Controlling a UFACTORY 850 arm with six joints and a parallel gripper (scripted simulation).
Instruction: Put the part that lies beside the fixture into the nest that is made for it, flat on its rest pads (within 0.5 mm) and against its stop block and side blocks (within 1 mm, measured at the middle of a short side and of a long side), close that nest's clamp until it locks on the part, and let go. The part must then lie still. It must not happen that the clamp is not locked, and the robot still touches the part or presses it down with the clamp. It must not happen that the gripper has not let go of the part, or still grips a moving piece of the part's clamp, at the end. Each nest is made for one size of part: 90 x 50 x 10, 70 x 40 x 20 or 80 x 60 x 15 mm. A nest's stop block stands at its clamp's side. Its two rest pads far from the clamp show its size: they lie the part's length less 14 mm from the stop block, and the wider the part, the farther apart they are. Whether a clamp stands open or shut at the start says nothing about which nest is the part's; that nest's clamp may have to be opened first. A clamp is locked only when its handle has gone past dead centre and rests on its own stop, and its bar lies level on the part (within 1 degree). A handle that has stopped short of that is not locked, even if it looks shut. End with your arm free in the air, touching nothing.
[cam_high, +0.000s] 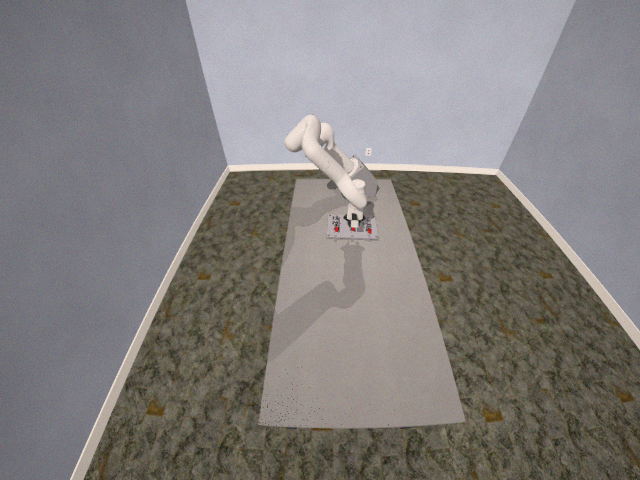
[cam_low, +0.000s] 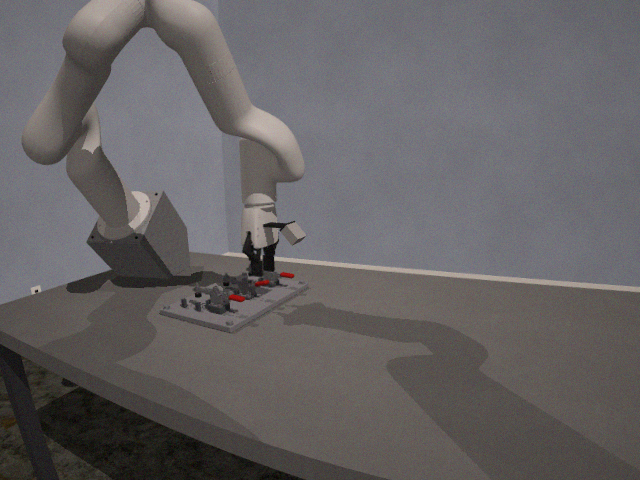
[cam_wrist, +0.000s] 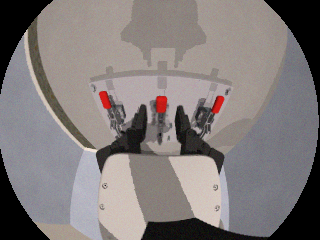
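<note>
The fixture plate (cam_low: 206, 319) (cam_wrist: 137, 87) carries three nests with dark clamps. Their red handles, left (cam_wrist: 105, 100), middle (cam_wrist: 161, 104) and right (cam_wrist: 218, 104) in the wrist view, all point away from the robot's base and look roughly level in the exterior view. Whether any handle rests on its stop cannot be told. My gripper (cam_low: 262, 269) (cam_wrist: 161, 112) points down over the plate, fingers part-way open with nothing seen gripped. In the wrist view its fingertips stand on either side of the middle clamp's line. The part cannot be made out; the middle nest is largely hidden by the gripper.
The side clamps (cam_wrist: 116, 112) (cam_wrist: 202, 116) stand close outside the fingers. The robot's base block (cam_low: 136, 253) stands behind the plate. The table (cam_low: 336, 361) extends in front of it, with the arm's shadow across it.
</note>
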